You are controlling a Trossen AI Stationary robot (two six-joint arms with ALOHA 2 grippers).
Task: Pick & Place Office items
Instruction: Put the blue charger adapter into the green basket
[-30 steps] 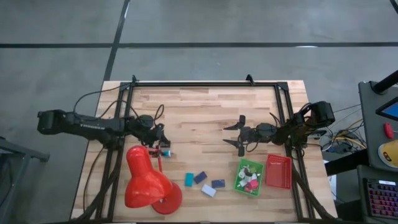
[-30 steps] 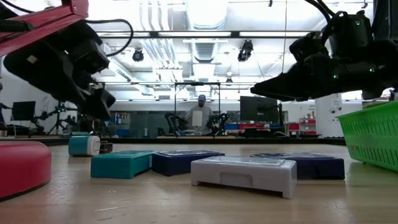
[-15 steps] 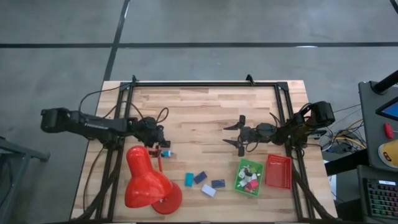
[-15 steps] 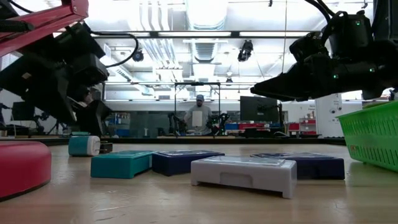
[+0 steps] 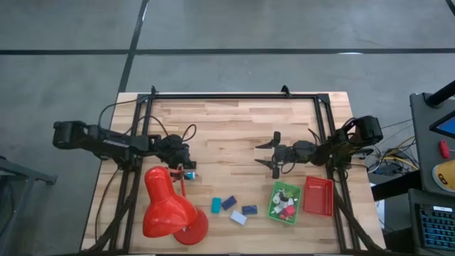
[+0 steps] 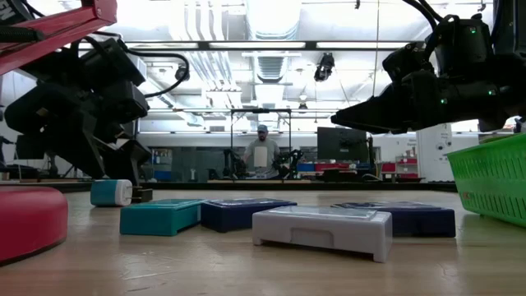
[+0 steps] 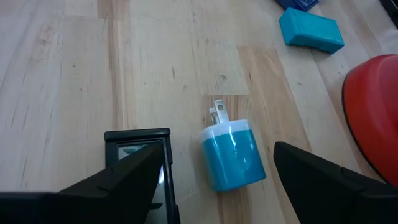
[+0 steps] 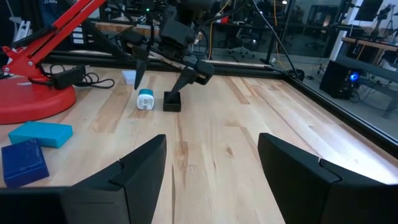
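Approach step: left gripper point(image 7: 214, 180) poised, fingers apart, over blue plug adapter point(image 7: 232, 155); next, lowering and closing; right gripper point(image 5: 275, 154) idle mid-table, fingers apart.

My high camera looks straight down on the whole table point(image 5: 234, 121). The low one sits at tabletop height, facing the room. Each wrist camera looks past its own fingers — both show the blue plug point(image 7: 233, 155) and teal block point(image 8: 40, 134).

The green tray point(image 6: 493, 182) is cut off by the low view's edge, its contents hidden.
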